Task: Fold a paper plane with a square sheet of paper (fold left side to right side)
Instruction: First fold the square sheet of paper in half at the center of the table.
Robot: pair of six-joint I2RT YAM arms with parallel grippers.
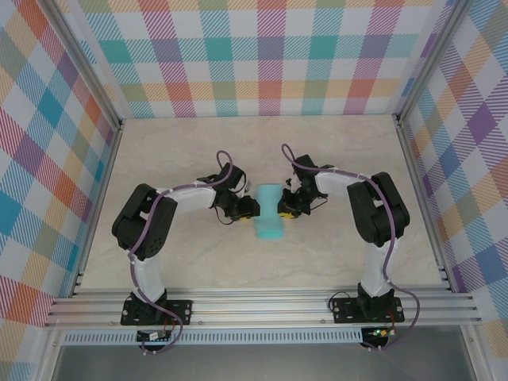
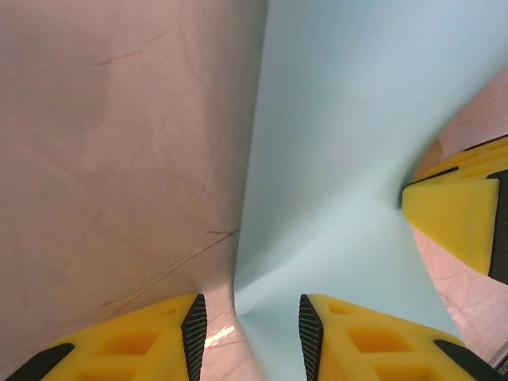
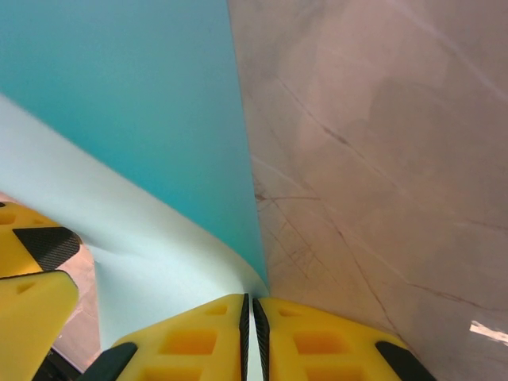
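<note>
One turquoise sheet (image 1: pixel 270 214), pinched on one side

From above, the light-turquoise sheet sits near the middle of the table (image 1: pixel 190 151), running from 12 to 6 o'clock and narrower across than along. The left pincer (image 1: pixel 247 209) is at its 9 o'clock edge and the right pincer (image 1: pixel 283 209) at its 3 o'clock edge. The right pincer's fingers (image 3: pixel 317 333) are pressed together on the paper, which shows as a thin line in the seam between them, and the sheet curls up off the table there. The left pincer's fingers (image 2: pixel 349 341) stand spread; the sheet's edge dips into the gap between them, unpinched. In the left wrist view, one yellow finger of the right pincer lies against the paper at 3 o'clock.
</note>
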